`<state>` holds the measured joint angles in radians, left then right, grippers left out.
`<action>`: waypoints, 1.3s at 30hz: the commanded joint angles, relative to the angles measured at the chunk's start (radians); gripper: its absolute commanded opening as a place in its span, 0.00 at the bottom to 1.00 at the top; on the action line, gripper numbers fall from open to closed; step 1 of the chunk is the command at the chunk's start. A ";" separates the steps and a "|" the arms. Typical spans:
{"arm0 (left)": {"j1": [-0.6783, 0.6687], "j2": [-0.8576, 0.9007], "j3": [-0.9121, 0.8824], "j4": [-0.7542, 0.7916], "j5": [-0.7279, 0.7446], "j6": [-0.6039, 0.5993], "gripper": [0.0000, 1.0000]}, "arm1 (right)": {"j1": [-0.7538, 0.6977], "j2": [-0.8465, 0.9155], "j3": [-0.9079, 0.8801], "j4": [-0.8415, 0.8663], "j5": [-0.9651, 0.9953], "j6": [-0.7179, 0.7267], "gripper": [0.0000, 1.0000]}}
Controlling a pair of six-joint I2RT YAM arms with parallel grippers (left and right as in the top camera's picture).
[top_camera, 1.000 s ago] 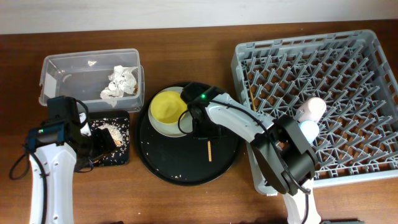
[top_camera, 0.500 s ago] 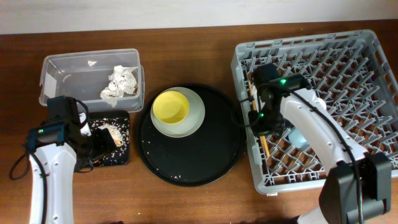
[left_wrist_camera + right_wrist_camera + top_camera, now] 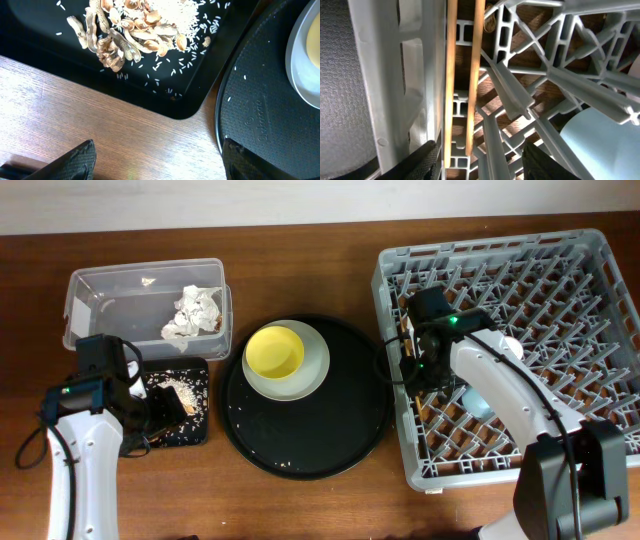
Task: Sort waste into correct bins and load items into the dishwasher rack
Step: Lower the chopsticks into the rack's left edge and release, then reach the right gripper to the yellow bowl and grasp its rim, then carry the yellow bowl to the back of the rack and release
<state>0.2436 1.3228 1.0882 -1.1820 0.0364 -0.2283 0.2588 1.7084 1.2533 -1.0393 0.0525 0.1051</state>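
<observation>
Wooden chopsticks (image 3: 452, 75) lie side by side along the left wall of the dishwasher rack (image 3: 385, 75), resting on the lattice with the brown table showing through the gaps beneath them. My right gripper (image 3: 480, 150) hangs just over them with its fingers spread wider than the pair and gripping nothing. I judge the sticks are set down, but not safely. They are thin and the openings are wide, so a nudge could tip one through the floor of the rack. If I rise crooked, a fingertip could catch a stick or snag a peg. The light-blue cup (image 3: 600, 140) sits close on my other side, so a sideways swing could knock it.

My left gripper (image 3: 159, 145) is wide open and empty, well above the black tray (image 3: 30, 30) of food scraps (image 3: 135, 30).

The yellow bowl (image 3: 275, 352) sits loose on the plate (image 3: 318, 368), and lifting the plate tilted could slide it off.
</observation>
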 commanded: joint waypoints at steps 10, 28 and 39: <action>0.003 -0.016 0.001 0.007 0.001 -0.003 0.83 | 0.025 -0.001 0.435 -0.126 -0.447 0.006 0.68; 0.003 -0.016 0.001 0.013 0.005 -0.003 0.84 | 0.285 0.496 0.433 0.264 -0.328 0.349 0.31; 0.003 -0.016 0.001 0.018 0.004 -0.003 0.87 | 0.182 0.226 0.435 0.080 -0.091 0.198 0.04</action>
<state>0.2436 1.3216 1.0882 -1.1648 0.0368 -0.2287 0.4770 2.0827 1.6802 -0.9466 -0.1581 0.3737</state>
